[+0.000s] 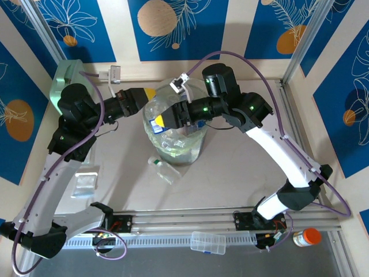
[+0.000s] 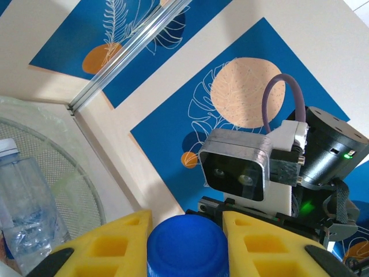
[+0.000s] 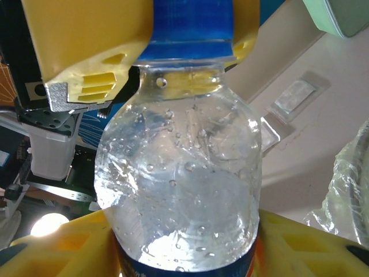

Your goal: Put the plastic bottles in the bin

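A clear plastic bottle [image 3: 179, 179] with a blue cap [image 2: 187, 248] and blue label hangs over the bin [image 1: 193, 151], held at both ends. My left gripper [image 2: 187, 236] is shut on its cap, one yellow finger [image 2: 115, 242] pressing each side. In the right wrist view those same fingers [image 3: 86, 40] clamp the cap from above. My right gripper [image 3: 184, 231] is shut on the bottle's body near the label. From the top, the left gripper [image 1: 149, 94] is at the bin's far-left rim and the right gripper [image 1: 160, 121] is above its opening. Several bottles lie inside the bin, one [image 2: 23, 202] near the rim. Another bottle [image 1: 162, 169] lies on the table in front of the bin.
A mint-green case [image 1: 62, 81] stands at the back left. One flat clear box [image 1: 85, 182] lies on the left of the table, and a second flat clear box [image 1: 207, 242] rests on the front rail. An orange-lidded jar [image 1: 305, 236] sits at the front right.
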